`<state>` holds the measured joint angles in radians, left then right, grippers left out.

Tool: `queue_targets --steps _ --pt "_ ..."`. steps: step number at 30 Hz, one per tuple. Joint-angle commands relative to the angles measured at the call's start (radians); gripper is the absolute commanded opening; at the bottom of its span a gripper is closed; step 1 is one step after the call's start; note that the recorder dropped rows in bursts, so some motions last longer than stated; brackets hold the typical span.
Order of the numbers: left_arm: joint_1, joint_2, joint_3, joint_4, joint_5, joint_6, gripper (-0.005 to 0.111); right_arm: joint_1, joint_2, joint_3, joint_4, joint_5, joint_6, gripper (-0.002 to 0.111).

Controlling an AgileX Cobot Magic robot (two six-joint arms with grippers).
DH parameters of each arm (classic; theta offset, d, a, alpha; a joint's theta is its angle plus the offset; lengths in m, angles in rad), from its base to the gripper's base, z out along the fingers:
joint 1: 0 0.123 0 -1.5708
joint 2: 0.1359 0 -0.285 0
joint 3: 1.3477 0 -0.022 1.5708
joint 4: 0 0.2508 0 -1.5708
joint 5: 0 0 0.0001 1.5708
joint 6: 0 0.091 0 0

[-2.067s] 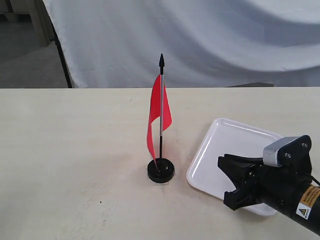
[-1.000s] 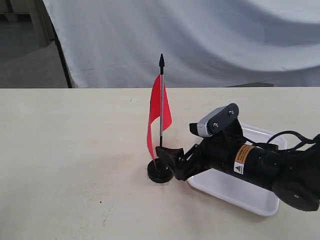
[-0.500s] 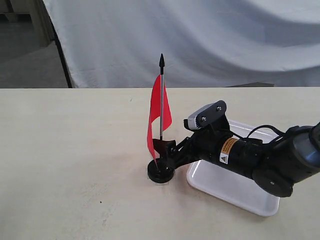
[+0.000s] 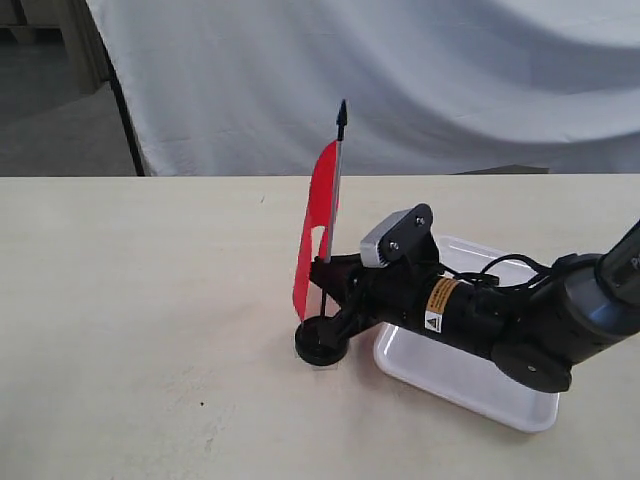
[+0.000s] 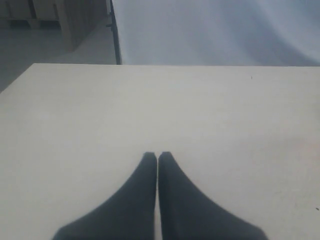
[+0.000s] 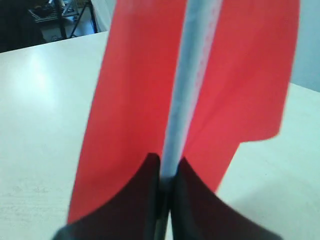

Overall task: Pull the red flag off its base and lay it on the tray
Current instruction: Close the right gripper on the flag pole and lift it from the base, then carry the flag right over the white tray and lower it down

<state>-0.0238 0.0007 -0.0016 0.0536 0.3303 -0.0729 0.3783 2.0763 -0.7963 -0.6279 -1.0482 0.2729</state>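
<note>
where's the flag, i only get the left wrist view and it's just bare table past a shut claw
observer: the right claw is shut on the red flag, on its pole a little above the base.
operator: is it standing straight
observer: no, it tilts, tip leaning toward the tray side.
operator: tray free
observer: the right arm reaches across it; the flag isn't on it.

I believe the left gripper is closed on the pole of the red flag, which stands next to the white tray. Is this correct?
Not quite: the right gripper is closed on the pole of the red flag, as the right wrist view shows; the left gripper holds nothing. The flag does stand next to the white tray.
</note>
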Motion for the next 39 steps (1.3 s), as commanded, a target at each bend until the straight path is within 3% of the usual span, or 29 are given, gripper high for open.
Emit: queue_targets --steps 1,11,14,19,25,33,39 --pt "0.003 -0.001 0.002 -0.006 -0.006 -0.002 0.001 -0.013 0.002 -0.004 0.01 0.007 -0.003 0.001" --pt "0.003 -0.001 0.002 -0.006 -0.006 -0.002 0.001 -0.015 -0.126 0.061 -0.016 0.008 0.055 0.0" --pt "0.003 -0.001 0.002 -0.006 -0.006 -0.002 0.001 -0.027 -0.218 0.13 0.047 0.008 0.048 0.0" --pt "0.003 -0.001 0.002 -0.006 -0.006 -0.002 0.001 -0.027 -0.346 0.231 0.314 0.057 0.068 0.0" --pt "0.003 -0.001 0.002 -0.006 -0.006 -0.002 0.001 -0.027 -0.437 0.216 0.568 0.483 0.157 0.0" --pt "0.003 -0.001 0.002 -0.006 -0.006 -0.002 0.001 -0.027 -0.44 0.014 0.541 1.153 0.145 0.0" --pt "0.003 -0.001 0.002 -0.006 -0.006 -0.002 0.001 -0.099 -0.44 -0.076 0.637 1.396 0.15 0.0"
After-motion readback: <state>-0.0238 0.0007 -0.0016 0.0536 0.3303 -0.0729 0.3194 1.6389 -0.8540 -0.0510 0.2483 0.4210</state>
